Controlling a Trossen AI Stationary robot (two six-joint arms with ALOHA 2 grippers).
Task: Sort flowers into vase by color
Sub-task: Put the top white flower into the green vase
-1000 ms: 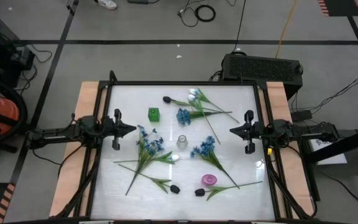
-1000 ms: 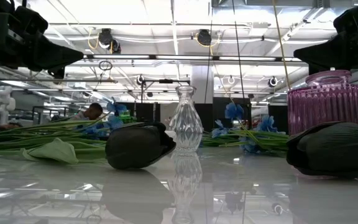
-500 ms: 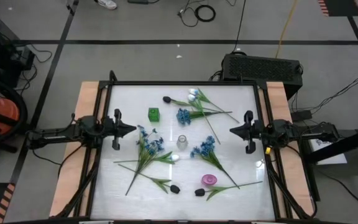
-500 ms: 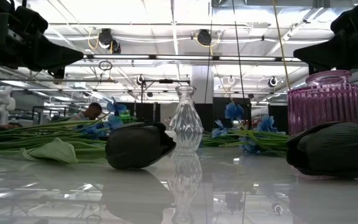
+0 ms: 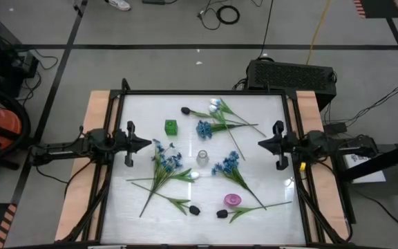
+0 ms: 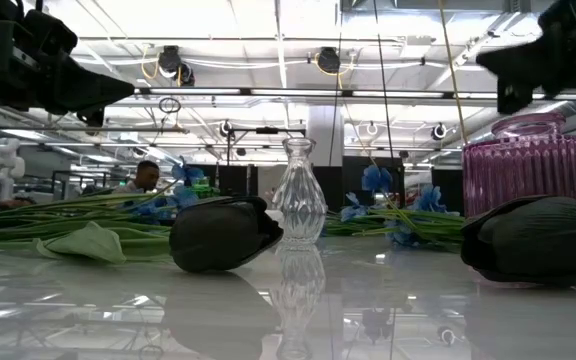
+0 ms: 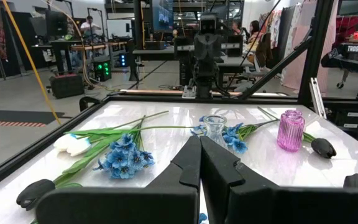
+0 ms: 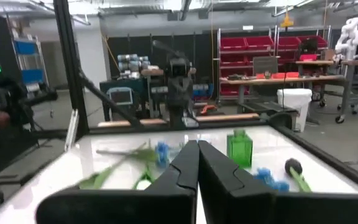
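Flowers lie loose on the white table: blue sprays [image 5: 164, 158] [image 5: 226, 164] [image 5: 204, 128], white tulips [image 5: 215, 104], and black tulip buds [image 5: 184, 110] [image 5: 195, 209] [image 5: 221, 214], all resting on their stems and heads. A clear glass vase [image 5: 202, 158] stands upright at the centre, a green vase [image 5: 171, 127] farther back, a pink ribbed vase [image 5: 232, 200] near the front. My left gripper [image 5: 148, 144] hovers shut at the table's left side, my right gripper [image 5: 260, 144] shut at the right side. Both point level toward the middle and hold nothing.
A black frame rail [image 5: 199, 93] runs around the tabletop. Wooden boards [image 5: 92, 138] flank both sides under the arms. The low view shows two black buds [image 6: 223, 232] [image 6: 533, 240] close to the near edge. Bare table shows between the flower clusters.
My right gripper has risen a little and rolled slightly, its fingers staying shut and empty. The flowers and vases have not moved.
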